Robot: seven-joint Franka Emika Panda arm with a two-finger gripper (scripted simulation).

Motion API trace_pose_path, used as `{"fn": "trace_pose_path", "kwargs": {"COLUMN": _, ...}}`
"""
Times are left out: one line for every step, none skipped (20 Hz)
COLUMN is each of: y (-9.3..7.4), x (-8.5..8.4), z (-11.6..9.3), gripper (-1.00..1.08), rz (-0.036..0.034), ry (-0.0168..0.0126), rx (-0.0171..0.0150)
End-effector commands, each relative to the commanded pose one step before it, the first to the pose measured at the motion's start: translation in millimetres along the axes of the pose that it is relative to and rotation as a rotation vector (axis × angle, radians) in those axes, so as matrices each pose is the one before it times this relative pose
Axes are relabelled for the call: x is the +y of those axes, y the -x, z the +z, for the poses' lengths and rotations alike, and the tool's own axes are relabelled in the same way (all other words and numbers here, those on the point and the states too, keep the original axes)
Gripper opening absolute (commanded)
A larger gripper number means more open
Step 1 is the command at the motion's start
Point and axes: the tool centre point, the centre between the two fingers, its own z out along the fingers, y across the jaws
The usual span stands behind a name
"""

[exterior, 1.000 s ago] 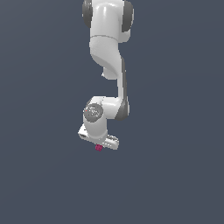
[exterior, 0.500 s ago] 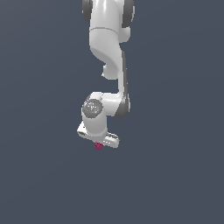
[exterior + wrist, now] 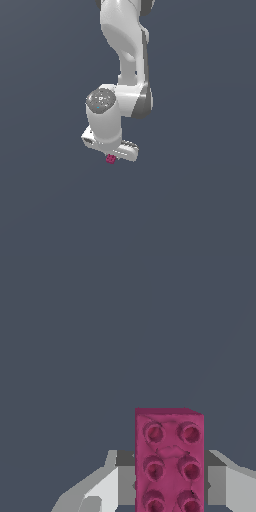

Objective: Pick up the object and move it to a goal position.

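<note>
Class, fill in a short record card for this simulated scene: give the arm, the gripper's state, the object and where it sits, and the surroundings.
arm: white arm reaching down from the top of the exterior view
gripper: gripper pointing down, shut on the brick
object: magenta-pink studded brick, between the fingers
brick in exterior view: tiny pink spot just below the hand
surroundings: plain dark grey-blue, nothing else visible
goal marker: none visible
</note>
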Motion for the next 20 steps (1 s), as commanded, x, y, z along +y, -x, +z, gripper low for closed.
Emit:
{"fn": "trace_pose_path", "kwargs": {"y": -1.23, "x": -1.08, "z": -29.94, "gripper": -1.00, "rz": 0.00002, "ry": -0.00023, "rx": 0.00081}}
{"fn": "trace_pose_path", "kwargs": {"y": -0.62, "x": -0.45, "z": -11.79, "gripper": -1.00, "rz": 0.00000, "ry": 0.00000, "rx": 0.00000}}
{"fn": "trace_pose_path", "kwargs": {"y": -0.65, "x": -0.46, "z": -11.74, "gripper": -1.00, "rz": 0.00000, "ry": 0.00000, "rx": 0.00000}}
{"fn": "trace_pose_path", "kwargs": {"y": -0.68, "x": -0.36, "z": -11.75, "gripper": -1.00, "rz": 0.00030, "ry": 0.00056, "rx": 0.00026}}
{"fn": "trace_pose_path", "kwargs": {"y": -0.71, "x": -0.46, "z": -11.55, "gripper": -1.00, "rz": 0.00000, "ry": 0.00000, "rx": 0.00000}}
{"fn": "trace_pose_path", "kwargs": {"y": -0.73, "x": -0.46, "z": -11.21, "gripper": -1.00, "rz": 0.00000, "ry": 0.00000, "rx": 0.00000}}
{"fn": "trace_pose_path", "kwargs": {"y": -0.75, "x": -0.45, "z": -10.78, "gripper": -1.00, "rz": 0.00000, "ry": 0.00000, "rx": 0.00000}}
{"fn": "trace_pose_path", "kwargs": {"y": -0.76, "x": -0.44, "z": -10.29, "gripper": -1.00, "rz": 0.00000, "ry": 0.00000, "rx": 0.00000}}
{"fn": "trace_pose_path", "kwargs": {"y": -0.76, "x": -0.43, "z": -9.69, "gripper": -1.00, "rz": 0.00000, "ry": 0.00000, "rx": 0.00000}}
{"fn": "trace_pose_path", "kwargs": {"y": -0.75, "x": -0.41, "z": -8.97, "gripper": -1.00, "rz": 0.00000, "ry": 0.00000, "rx": 0.00000}}
{"fn": "trace_pose_path", "kwargs": {"y": -0.73, "x": -0.38, "z": -8.25, "gripper": -1.00, "rz": 0.00000, "ry": 0.00000, "rx": 0.00000}}
{"fn": "trace_pose_path", "kwargs": {"y": -0.71, "x": -0.36, "z": -7.55, "gripper": -1.00, "rz": 0.00000, "ry": 0.00000, "rx": 0.00000}}
{"fn": "trace_pose_path", "kwargs": {"y": -0.69, "x": -0.34, "z": -6.88, "gripper": -1.00, "rz": 0.00000, "ry": 0.00000, "rx": 0.00000}}
{"fn": "trace_pose_path", "kwargs": {"y": -0.67, "x": -0.32, "z": -6.22, "gripper": -1.00, "rz": 0.00000, "ry": 0.00000, "rx": 0.00000}}
{"fn": "trace_pose_path", "kwargs": {"y": -0.64, "x": -0.30, "z": -5.59, "gripper": -1.00, "rz": 0.00000, "ry": 0.00000, "rx": 0.00000}}
{"fn": "trace_pose_path", "kwargs": {"y": -0.61, "x": -0.28, "z": -4.97, "gripper": -1.00, "rz": 0.00000, "ry": 0.00000, "rx": 0.00000}}
{"fn": "trace_pose_path", "kwargs": {"y": -0.57, "x": -0.25, "z": -4.38, "gripper": -1.00, "rz": 0.00000, "ry": 0.00000, "rx": 0.00000}}
{"fn": "trace_pose_path", "kwargs": {"y": -0.53, "x": -0.23, "z": -3.80, "gripper": -1.00, "rz": 0.00000, "ry": 0.00000, "rx": 0.00000}}
{"fn": "trace_pose_path", "kwargs": {"y": -0.31, "x": -0.65, "z": -3.36, "gripper": -1.00, "rz": -0.00067, "ry": -0.00002, "rx": 0.00017}}
{"fn": "trace_pose_path", "kwargs": {"y": -0.42, "x": -0.18, "z": -2.70, "gripper": -1.00, "rz": 0.00000, "ry": 0.00000, "rx": 0.00000}}
